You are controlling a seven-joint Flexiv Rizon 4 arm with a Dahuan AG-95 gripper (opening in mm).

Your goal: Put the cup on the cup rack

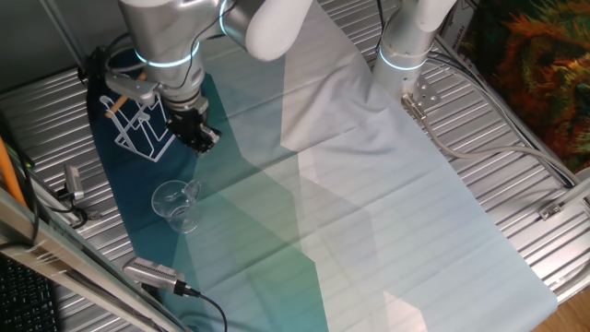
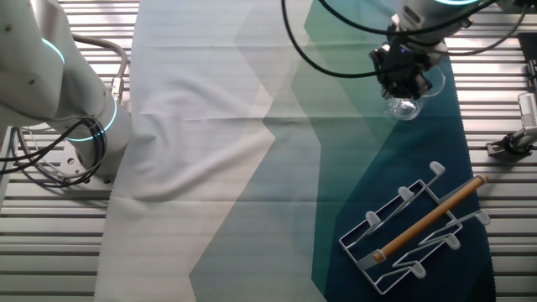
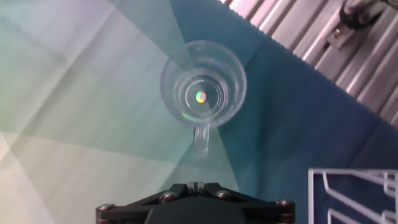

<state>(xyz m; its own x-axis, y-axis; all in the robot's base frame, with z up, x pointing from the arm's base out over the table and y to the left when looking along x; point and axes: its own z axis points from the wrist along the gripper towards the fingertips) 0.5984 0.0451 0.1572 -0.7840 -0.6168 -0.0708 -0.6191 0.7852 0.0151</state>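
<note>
The clear glass cup (image 1: 175, 205) stands upright on the blue-green cloth, mouth up. From the hand view I look straight down into the cup (image 3: 203, 84), and its handle (image 3: 200, 140) points toward my gripper. My gripper (image 1: 198, 136) hovers above the cloth near the cup, its fingertips pressed together and holding nothing. In the other fixed view the gripper (image 2: 403, 75) covers part of the cup (image 2: 409, 106). The white wire cup rack (image 1: 143, 124) with its wooden rod (image 2: 432, 216) stands on the dark end of the cloth; one corner of it (image 3: 354, 193) shows at the hand view's lower right.
A second arm's base (image 1: 406, 55) stands on the slatted metal table (image 1: 516, 166) at the cloth's pale end. A grey camera with cable (image 1: 152, 274) sits near the cup at the table edge. Small metal parts (image 2: 512, 143) sit beside the cloth.
</note>
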